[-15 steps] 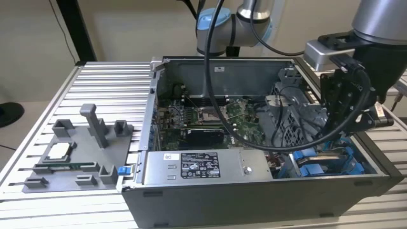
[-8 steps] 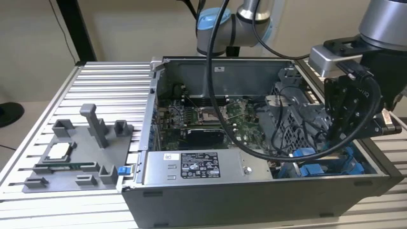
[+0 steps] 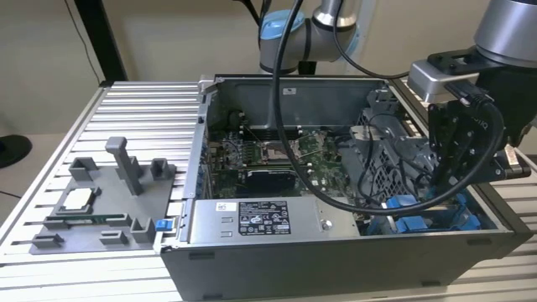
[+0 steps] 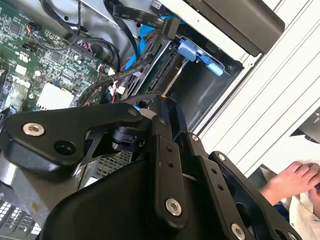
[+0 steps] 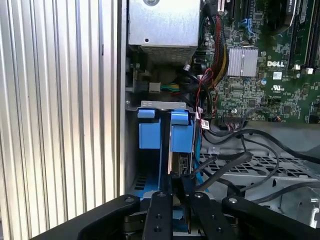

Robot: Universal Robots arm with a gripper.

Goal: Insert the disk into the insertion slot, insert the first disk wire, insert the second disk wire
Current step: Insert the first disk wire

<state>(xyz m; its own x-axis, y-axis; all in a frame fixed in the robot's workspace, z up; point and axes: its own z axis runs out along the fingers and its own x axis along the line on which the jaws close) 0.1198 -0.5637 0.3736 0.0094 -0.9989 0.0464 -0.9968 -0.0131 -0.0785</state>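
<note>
Pincer (image 5: pixel 182 184) seen closed on edge of disk (image 5: pixel 181 150). Disk held upright, partly sunk in insertion slot (image 5: pixel 162 104), beside blue clip (image 5: pixel 150 135). Black cables (image 5: pixel 240 160) draped just beside. Motherboard (image 5: pixel 260 85) beyond, inside computer case (image 3: pixel 336 264) set on ribbed counter (image 3: pixel 143 113).

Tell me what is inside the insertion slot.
The blue-framed disk stands edge-on inside the insertion slot, beside a blue clip. The gripper covers the disk's near end and the slot's floor there.
</note>
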